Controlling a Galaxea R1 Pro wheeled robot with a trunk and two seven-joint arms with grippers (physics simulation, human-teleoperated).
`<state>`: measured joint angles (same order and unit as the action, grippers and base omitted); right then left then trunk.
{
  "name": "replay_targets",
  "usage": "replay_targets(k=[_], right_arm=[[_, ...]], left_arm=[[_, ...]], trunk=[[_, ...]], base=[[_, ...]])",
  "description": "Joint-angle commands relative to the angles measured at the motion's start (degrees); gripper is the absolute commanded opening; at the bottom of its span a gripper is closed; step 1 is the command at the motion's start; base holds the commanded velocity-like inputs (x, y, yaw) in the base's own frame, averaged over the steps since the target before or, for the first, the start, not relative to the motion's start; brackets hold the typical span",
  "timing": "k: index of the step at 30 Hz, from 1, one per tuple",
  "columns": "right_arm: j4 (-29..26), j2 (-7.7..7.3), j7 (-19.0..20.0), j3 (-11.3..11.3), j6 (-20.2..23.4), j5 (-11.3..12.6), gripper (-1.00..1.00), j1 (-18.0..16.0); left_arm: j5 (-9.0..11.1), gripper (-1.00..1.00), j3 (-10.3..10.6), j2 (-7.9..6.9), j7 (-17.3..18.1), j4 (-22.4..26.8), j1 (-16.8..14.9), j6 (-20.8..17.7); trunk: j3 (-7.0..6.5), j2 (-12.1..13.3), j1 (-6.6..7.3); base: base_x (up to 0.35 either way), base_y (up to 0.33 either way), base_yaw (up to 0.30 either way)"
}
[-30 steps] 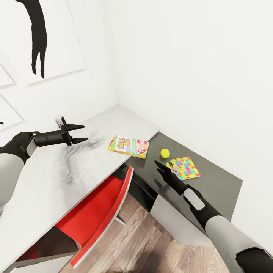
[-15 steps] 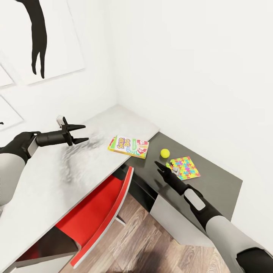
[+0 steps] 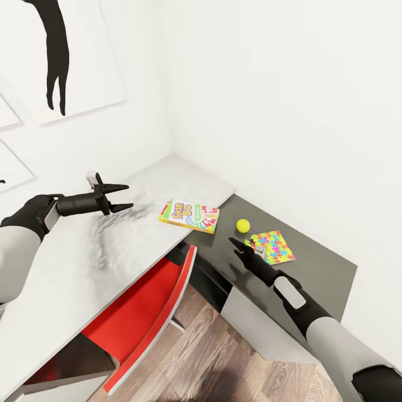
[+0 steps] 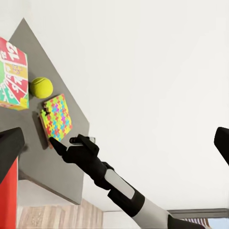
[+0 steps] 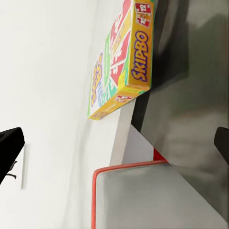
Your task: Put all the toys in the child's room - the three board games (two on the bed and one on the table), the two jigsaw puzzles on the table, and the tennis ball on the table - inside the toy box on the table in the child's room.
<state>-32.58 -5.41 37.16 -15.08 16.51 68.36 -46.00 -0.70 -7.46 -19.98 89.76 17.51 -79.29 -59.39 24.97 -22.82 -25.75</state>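
Our right claw (image 3: 237,244), jaws parted and empty, is hovering beside the jigsaw puzzle (image 3: 272,246); tennis ball (image 3: 243,225) and Skip-Bo game (image 3: 190,215) are lying on the table (image 3: 84,251).

The left arm reaches in from the head view's left edge, its grey forearm giving way to a black wrist and a slim black link that runs nearly level toward the right. At its end the left pincer (image 3: 124,197) stands open, two pointed black fingers spread one above the other with clear space between them and nothing held. The right arm rises from the lower right corner, grey upper sleeve, then a black forearm with a pale panel, stretched forward and to the left. The right pincer (image 3: 239,244) points away from the camera, its fingers parted and holding nothing.
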Motion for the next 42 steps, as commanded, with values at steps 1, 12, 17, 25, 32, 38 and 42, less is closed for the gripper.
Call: replay_targets(k=[1, 12, 17, 25, 32, 38, 42], right_arm=[[-0.1, -0.22, 0.1, -0.3, 0.3, 0.6, 1.00, 0.0], [-0.6, -1.29, 2.1, 0.7, -1.0, 0.7, 1.00, 0.0], [-0.6, -1.09, 2.3, 1.3, -1.5, 0.7, 1.00, 0.0], [-0.6, -0.92, 1.9, 1.4, -1.3, 0.6, 1.00, 0.0], [-0.6, -0.88, 1.8, 1.4, -1.2, 0.6, 1.00, 0.0], [-0.6, -0.87, 1.8, 1.5, -1.4, 0.6, 1.00, 0.0], [-0.6, -0.84, 1.8, 1.5, -1.4, 0.6, 1.00, 0.0]], left_arm=[[-0.1, 1.00, 0.0, 0.08, 0.2, 0.0, 0.0, -0.6], [-0.1, 1.00, -0.1, 1.77, 0.2, 0.0, 0.3, -0.4], [-0.1, 1.00, -0.1, 1.81, 0.2, 0.1, 0.3, -0.4], [-0.1, 1.00, -0.1, 1.80, 0.2, 0.2, 0.3, -0.4], [-0.1, 1.00, -0.1, 1.81, 0.2, 0.2, 0.3, -0.4], [-0.1, 1.00, -0.1, 1.86, 0.2, 0.2, 0.4, -0.4], [-0.1, 1.00, -0.1, 1.85, 0.2, 0.2, 0.4, -0.4]], trunk=[[0.09, -0.1, -0.03], [0.09, -0.1, -0.03], [0.09, -0.1, -0.03], [0.03, -0.1, -0.03], [-0.13, -0.1, -0.03], [-0.17, -0.1, -0.03], [-0.17, -0.1, -0.03]], base=[[0.000, 0.000, 0.000], [0.000, 0.000, 0.000], [0.000, 0.000, 0.000], [0.000, 0.000, 0.054], [0.000, 0.007, 0.190], [0.000, 0.001, 0.047], [0.000, 0.000, 0.009]])
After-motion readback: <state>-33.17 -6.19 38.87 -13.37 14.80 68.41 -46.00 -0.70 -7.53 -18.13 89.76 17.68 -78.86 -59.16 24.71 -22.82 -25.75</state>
